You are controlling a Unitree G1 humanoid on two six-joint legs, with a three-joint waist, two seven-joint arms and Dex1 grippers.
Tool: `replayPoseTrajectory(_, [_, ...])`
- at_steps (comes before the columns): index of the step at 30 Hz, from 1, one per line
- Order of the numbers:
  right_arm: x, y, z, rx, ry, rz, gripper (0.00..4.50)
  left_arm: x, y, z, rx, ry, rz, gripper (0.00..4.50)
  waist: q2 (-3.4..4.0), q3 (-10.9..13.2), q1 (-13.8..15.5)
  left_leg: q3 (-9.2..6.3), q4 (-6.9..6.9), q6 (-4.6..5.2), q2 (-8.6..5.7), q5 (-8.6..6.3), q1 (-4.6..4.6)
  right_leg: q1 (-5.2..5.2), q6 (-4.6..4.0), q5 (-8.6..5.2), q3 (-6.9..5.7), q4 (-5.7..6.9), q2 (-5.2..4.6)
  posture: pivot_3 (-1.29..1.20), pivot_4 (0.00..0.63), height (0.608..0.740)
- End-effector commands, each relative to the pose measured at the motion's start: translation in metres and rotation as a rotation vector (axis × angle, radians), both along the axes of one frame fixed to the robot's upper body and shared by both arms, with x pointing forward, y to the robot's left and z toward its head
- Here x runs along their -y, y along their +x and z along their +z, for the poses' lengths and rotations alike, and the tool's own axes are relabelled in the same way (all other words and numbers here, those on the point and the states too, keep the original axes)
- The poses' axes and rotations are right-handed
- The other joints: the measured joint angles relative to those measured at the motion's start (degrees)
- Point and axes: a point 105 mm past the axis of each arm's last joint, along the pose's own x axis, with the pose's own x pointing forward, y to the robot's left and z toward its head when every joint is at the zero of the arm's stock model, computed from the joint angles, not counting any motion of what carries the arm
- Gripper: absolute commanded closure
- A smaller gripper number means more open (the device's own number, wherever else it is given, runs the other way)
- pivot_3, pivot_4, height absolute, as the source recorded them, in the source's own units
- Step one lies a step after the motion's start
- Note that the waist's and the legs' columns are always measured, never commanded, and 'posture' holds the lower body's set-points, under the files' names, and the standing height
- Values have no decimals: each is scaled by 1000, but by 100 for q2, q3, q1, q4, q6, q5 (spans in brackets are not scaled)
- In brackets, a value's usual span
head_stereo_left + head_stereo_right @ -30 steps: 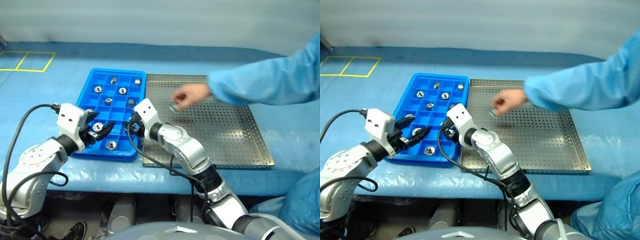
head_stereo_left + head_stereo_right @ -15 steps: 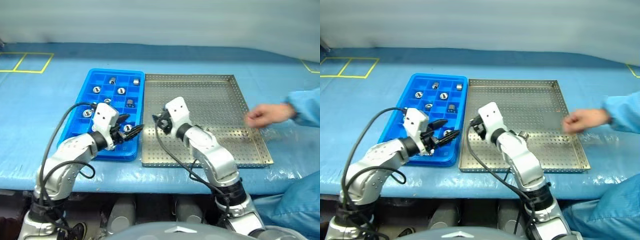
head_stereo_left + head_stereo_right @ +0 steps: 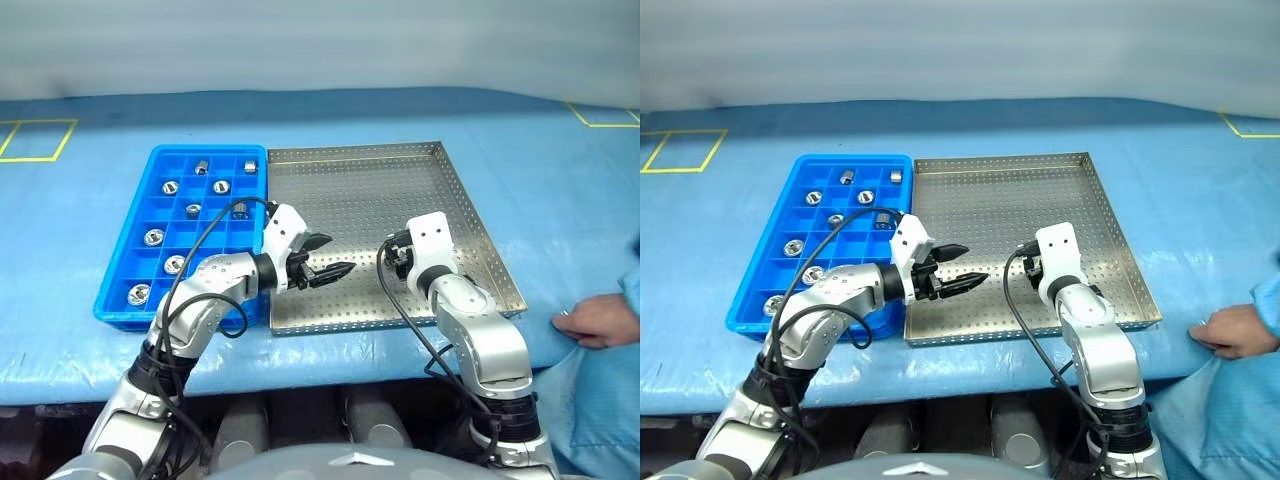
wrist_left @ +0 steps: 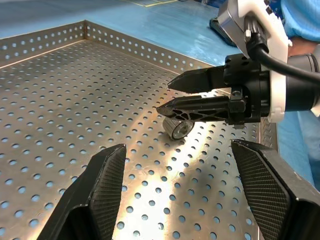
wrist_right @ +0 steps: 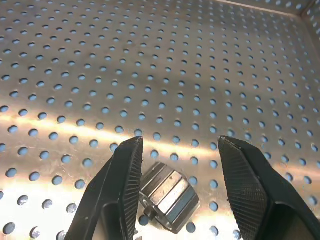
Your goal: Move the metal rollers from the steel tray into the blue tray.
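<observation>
We see the blue tray [image 3: 120, 300] on the left of the blue counter [image 3: 80, 200], its long side against the steel tray [image 3: 370, 170]. Nine rollers [image 3: 193, 211], short shiny cylinders with dark centre holes, sit one to a compartment: three in the far row, the rest scattered down to the near left corner. The steel tray is a square grey sheet of small holes with a low rim. Our left gripper [image 3: 325, 257] hangs over its near left part, fingers spread wide, holding and touching nothing. One roller [image 5: 167, 197] lies on its side on the perforated floor toward the near right corner; it is ribbed and bright, with a dark bore showing at one end. Our right gripper [image 5: 175, 185] stands over it with fingers apart, one on either side of the roller; we cannot tell if either touches it. A person's hand [image 3: 598, 320] rests at the counter's near right edge.
</observation>
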Motion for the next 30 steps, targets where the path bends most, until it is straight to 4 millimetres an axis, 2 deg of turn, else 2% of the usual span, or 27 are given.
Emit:
replayPoseTrajectory(1, [0,2,5,29,58,-22,2000,3,1,11,54,-19,-23,811,0,0,-30,2,1,0,-1,0,-2,-1,1,1,3,-1,-1,-124,150,740])
replayPoseTrajectory(8, [6,2,-18,-54,55,-73,2000,-1,0,9,52,-10,-4,811,0,0,-39,2,1,0,-2,0,-2,-1,6,4,4,-3,-2,-100,150,740])
replayPoseTrajectory(12, [8,1,-24,-75,61,-86,2774,-2,0,7,51,-9,9,811,1,0,-34,2,1,0,-2,0,-1,1,6,4,4,-2,-1,-90,150,740])
replayPoseTrajectory(14, [5,2,-20,-54,60,-76,2772,-3,1,7,52,-6,18,811,1,-1,-30,2,1,0,-2,0,0,1,6,4,5,-2,-1,-88,150,740])
replayPoseTrajectory(19, [-14,6,8,43,83,9,2772,-17,7,12,78,-7,75,811,1,0,-35,2,1,0,-2,0,-1,0,6,4,5,-1,-1,-78,150,740])
replayPoseTrajectory(21, [-30,10,23,88,96,73,2772,-32,11,17,103,3,132,811,2,0,-49,2,0,0,-1,0,-1,-2,8,5,5,0,0,-65,150,740])
replayPoseTrajectory(24, [-69,17,43,144,122,219,2772,-66,16,24,140,30,259,811,4,2,-76,4,-1,0,4,0,2,-6,9,6,8,5,6,-39,150,740])
replayPoseTrajectory(30, [-150,23,55,169,136,522,2772,-120,6,38,210,92,469,811,3,2,99,-6,-16,0,13,0,3,-7,8,6,-5,5,13,71,150,740])
